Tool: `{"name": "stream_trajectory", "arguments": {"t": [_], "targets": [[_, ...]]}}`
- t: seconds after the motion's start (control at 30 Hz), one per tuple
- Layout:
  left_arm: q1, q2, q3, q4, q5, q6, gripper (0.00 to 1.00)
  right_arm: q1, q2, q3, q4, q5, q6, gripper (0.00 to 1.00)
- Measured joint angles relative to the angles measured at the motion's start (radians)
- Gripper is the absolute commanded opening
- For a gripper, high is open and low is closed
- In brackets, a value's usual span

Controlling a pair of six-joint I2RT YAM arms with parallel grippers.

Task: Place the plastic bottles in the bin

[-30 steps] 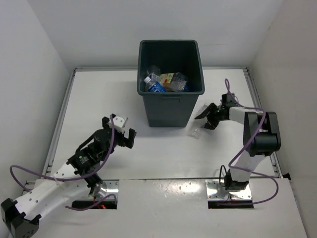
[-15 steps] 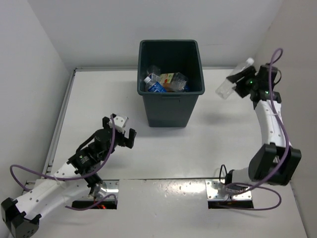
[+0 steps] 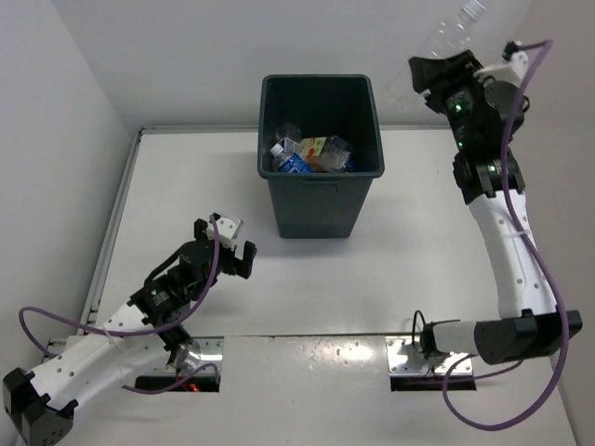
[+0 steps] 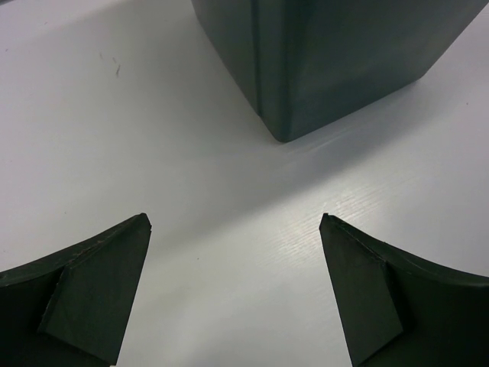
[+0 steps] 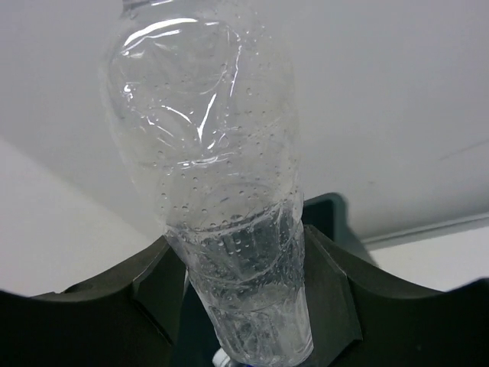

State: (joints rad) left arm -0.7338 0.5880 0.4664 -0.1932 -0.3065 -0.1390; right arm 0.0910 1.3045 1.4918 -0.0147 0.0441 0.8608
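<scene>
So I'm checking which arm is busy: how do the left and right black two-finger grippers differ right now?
The right gripper is shut on a clear plastic bottle; the left gripper is open and empty. The right one sits high, right of the dark grey-green bin in the top view; the left is low over the white table, facing the bin's corner. Both are dark with two fingers.

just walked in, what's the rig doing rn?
The right gripper is shut on a clear plastic bottle and holds it high in the air, off to the right of the bin in the top view. Several bottles already lie inside the bin. The left gripper is open and empty, low over the table near the bin's front left corner.
</scene>
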Motion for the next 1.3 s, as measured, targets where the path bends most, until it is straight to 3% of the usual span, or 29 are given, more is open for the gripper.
{"name": "stream_trajectory", "arguments": {"t": [0.23,0.57,0.6,0.67,0.77,0.87,0.9,0.93,1.1,1.3], "targets": [[0.0,0.002,0.0,0.0,0.003,0.0,1.0,0.241,0.203,0.253,-0.049,-0.117,-0.207,0.01],[0.0,0.002,0.0,0.0,0.003,0.0,1.0,0.256,0.386,0.433,-0.225,-0.392,-0.234,0.06],[0.0,0.002,0.0,0.0,0.003,0.0,1.0,0.256,0.399,0.449,-0.241,-0.409,-0.234,0.09],[0.0,0.002,0.0,0.0,0.003,0.0,1.0,0.256,0.42,0.47,-0.273,-0.444,-0.234,0.28],[0.0,0.002,0.0,0.0,0.005,0.0,1.0,0.256,0.426,0.475,-0.317,-0.476,-0.234,0.4],[0.0,0.002,0.0,0.0,0.007,0.0,1.0,0.256,0.426,0.476,-0.359,-0.49,-0.234,0.68],[0.0,0.002,0.0,0.0,0.008,0.0,1.0,0.256,0.426,0.476,-0.369,-0.491,-0.231,0.94],[0.0,0.002,0.0,0.0,0.008,0.0,1.0,0.255,0.426,0.476,-0.379,-0.489,-0.226,1.0],[0.0,0.002,0.0,0.0,0.011,0.0,1.0,0.22,0.426,0.485,-0.42,-0.49,-0.237,1.0],[0.0,0.002,0.0,0.0,0.018,0.0,1.0,0.048,0.401,0.5,-0.465,-0.49,-0.237,1.0]]}}
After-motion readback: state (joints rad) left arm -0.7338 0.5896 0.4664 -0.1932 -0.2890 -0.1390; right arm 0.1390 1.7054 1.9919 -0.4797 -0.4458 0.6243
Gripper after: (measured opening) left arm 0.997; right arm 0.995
